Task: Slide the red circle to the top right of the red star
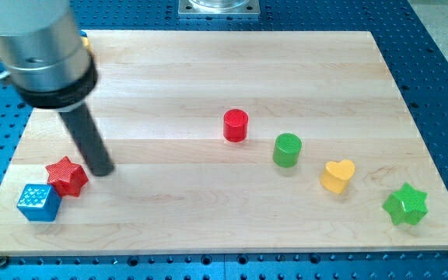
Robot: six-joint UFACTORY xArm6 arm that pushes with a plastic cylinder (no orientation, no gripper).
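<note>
Camera view, contents as seen.

Item 1: pale wooden worktop (208, 70), rectangular, resting on a blue perforated base (442, 62).

Item 2: arm with a wide grey metal cylinder and black collar at the view's upper left, ending in a straight dark rod. My tip (102, 170) rests on the worktop at about 2 o'clock from the red star, just beside it; whether the two touch cannot be told. There is no pincer on this arm, so no open or closed state applies.

Item 3: red star-shaped block (68, 176), near the worktop's lower left corner.

Item 4: blue cube block (38, 202), at 7 o'clock from the red star, touching or nearly touching it.

Item 5: red circle, a short upright red cylinder block (236, 125), near the worktop's middle, well apart from the red star and at roughly 2 to 3 o'clock from it.

Item 6: green cylinder block (287, 149), at 4 o'clock from the red circle, near it.

Item 7: yellow heart-shaped block (337, 176), at 4 o'clock from the green cylinder.

Item 8: green star-shaped block (405, 204), at 4 o'clock from the yellow heart, close to the worktop's right edge.
</note>
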